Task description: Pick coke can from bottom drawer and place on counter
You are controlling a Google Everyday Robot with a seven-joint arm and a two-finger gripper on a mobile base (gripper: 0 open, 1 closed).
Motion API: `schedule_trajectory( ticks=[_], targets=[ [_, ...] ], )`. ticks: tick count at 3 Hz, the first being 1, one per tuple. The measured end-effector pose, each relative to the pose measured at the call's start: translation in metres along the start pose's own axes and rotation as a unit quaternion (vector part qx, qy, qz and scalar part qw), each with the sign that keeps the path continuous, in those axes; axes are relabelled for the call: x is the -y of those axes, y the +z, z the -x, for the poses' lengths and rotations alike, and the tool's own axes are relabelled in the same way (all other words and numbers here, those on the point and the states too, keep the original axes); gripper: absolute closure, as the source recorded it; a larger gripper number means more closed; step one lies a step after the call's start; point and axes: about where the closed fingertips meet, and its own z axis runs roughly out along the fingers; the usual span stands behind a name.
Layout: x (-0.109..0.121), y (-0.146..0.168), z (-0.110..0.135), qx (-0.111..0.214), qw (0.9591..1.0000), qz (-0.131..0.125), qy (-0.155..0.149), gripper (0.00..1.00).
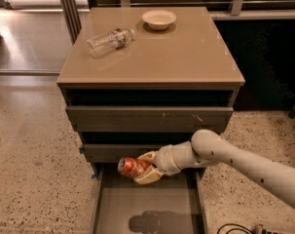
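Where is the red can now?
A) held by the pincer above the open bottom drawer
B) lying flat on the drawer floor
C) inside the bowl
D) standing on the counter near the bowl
A: the pincer grips the can, tipped sideways, over the bottom drawer, whose floor shows a shadow below.

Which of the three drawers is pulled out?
The bottom drawer: its tray is drawn far out, unlike the two upper drawers. Over it the gripper holds the coke can.
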Motion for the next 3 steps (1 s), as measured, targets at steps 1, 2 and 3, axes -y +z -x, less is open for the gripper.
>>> schedule_trajectory(
  ticks=[1, 2, 3],
  targets=[
    [0.013, -0.054, 0.083, 0.039, 0.9973, -0.007, -0.062, 1.00],
    [0.030, -0.106, 0.153, 0.065, 0.9912, -0.024, -0.113, 1.00],
    [0.068, -0.170, 0.221, 0.105, 0.9800, -0.062, -0.157, 1.00]
  ],
)
